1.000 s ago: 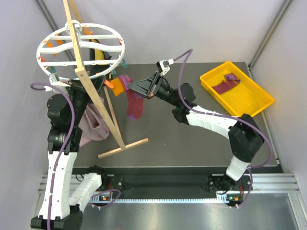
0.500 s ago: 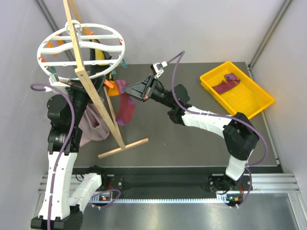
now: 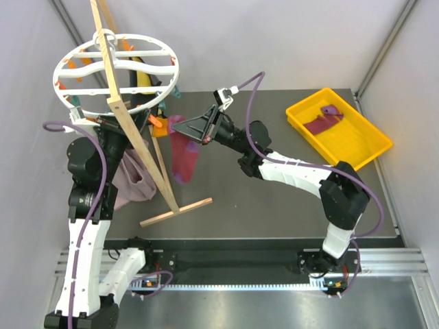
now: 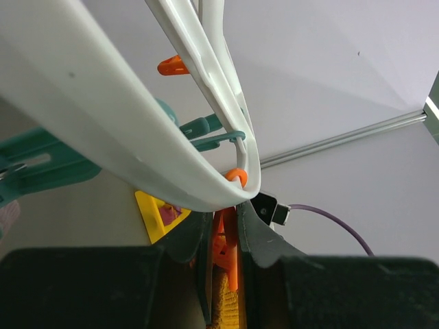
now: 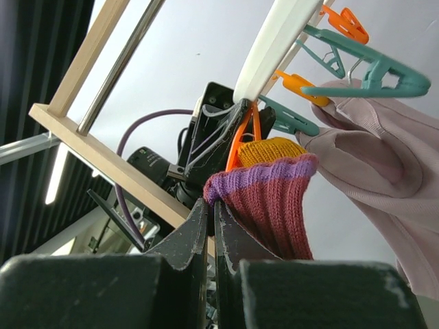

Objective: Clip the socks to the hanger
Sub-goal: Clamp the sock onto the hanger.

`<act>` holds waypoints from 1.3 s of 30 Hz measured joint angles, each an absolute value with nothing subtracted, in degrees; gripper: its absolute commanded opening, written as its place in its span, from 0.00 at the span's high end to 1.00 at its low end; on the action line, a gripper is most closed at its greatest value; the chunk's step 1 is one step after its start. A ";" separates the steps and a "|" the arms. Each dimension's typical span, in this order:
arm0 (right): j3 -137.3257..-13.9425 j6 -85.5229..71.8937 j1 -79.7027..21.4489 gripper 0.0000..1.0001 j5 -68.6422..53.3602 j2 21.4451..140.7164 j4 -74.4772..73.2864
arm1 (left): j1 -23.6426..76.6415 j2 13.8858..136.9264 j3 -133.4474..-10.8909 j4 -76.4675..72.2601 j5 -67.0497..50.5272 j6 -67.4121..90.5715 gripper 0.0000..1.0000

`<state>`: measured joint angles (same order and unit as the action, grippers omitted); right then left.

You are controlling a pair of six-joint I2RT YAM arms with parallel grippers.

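Observation:
The white wheel-shaped hanger (image 3: pixel 116 74) hangs from a wooden stand at the back left. My left gripper (image 3: pixel 155 122) sits just under its rim (image 4: pixel 137 147), shut on an orange clip (image 4: pixel 226 250). My right gripper (image 3: pixel 177 126) is shut on the purple cuff of one maroon sock (image 3: pixel 184 156), which dangles below it. In the right wrist view the cuff (image 5: pixel 274 195) is pinched between the jaws (image 5: pixel 211 204), right below the orange clip (image 5: pixel 241 140). The other sock (image 3: pixel 322 120) lies in the yellow tray.
The wooden stand (image 3: pixel 140 147) leans across the left side, its foot on the table. A pale mauve cloth (image 5: pixel 374 161) hangs from teal clips (image 5: pixel 370 79) beside the sock. A yellow-and-black garment (image 3: pixel 142 77) hangs behind. The yellow tray (image 3: pixel 363 147) is at the far right.
My right gripper has moved left toward the hanger's rim with the sock, which has swung down and left under it. The left arm has stayed at the orange clip.

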<state>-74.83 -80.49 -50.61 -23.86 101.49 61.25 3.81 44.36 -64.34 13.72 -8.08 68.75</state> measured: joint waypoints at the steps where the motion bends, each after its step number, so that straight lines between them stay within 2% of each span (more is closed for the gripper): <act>1: -74.83 -80.49 -50.63 1.00 -23.86 101.49 61.25 | 3.81 44.36 -64.34 13.72 -8.08 68.75 0.94; 4: -75.24 -80.58 -50.65 1.00 -23.83 101.82 61.67 | 3.81 44.34 -64.34 13.72 -8.05 68.71 0.84; 5: -75.37 -80.60 -50.65 1.00 -23.83 101.91 61.73 | 3.81 44.34 -64.34 13.72 -8.05 68.69 0.74; 9: -75.55 -80.55 -50.87 1.00 -23.70 102.15 62.24 | 3.81 44.31 -64.34 14.02 -7.55 68.20 0.55; 11: -75.57 -80.55 -50.96 1.00 -23.68 102.21 62.35 | 3.81 44.10 -64.34 14.63 -6.96 68.12 0.50; 17: -77.41 -80.55 -50.96 1.00 -23.81 103.66 62.35 | 3.79 43.59 -64.34 15.49 -6.26 67.46 0.43; 19: -77.87 -80.58 -50.96 0.93 -23.92 104.16 62.13 | 3.79 43.24 -64.34 15.86 -5.98 67.16 0.39; 20: -78.13 -80.60 -50.96 0.80 -24.08 104.51 62.06 | 3.79 43.09 -64.34 16.10 -5.82 67.00 0.37; 22: -78.22 -80.75 -50.98 0.70 -24.25 105.12 61.73 | 3.79 42.57 -64.34 16.86 -5.34 66.52 0.36; 23: -78.22 -80.73 -50.98 0.61 -24.51 105.45 61.54 | 3.79 42.24 -64.31 17.30 -5.06 66.24 0.36; 26: -78.22 -80.25 -50.98 0.47 -25.17 105.80 59.92 | 3.79 41.15 -64.25 18.68 -4.51 65.06 0.36; 30: -77.25 -77.93 -50.94 0.43 -26.26 105.69 57.30 | 3.99 38.96 -64.27 21.23 -2.48 61.82 0.39; 32: -76.36 -75.75 -50.85 0.43 -26.94 105.41 54.68 | 4.40 37.89 -64.29 22.15 -1.48 59.75 0.44; 39: -75.46 -59.92 -50.46 0.44 -28.12 100.84 35.11 | 5.98 37.26 -66.43 23.97 0.99 52.07 0.48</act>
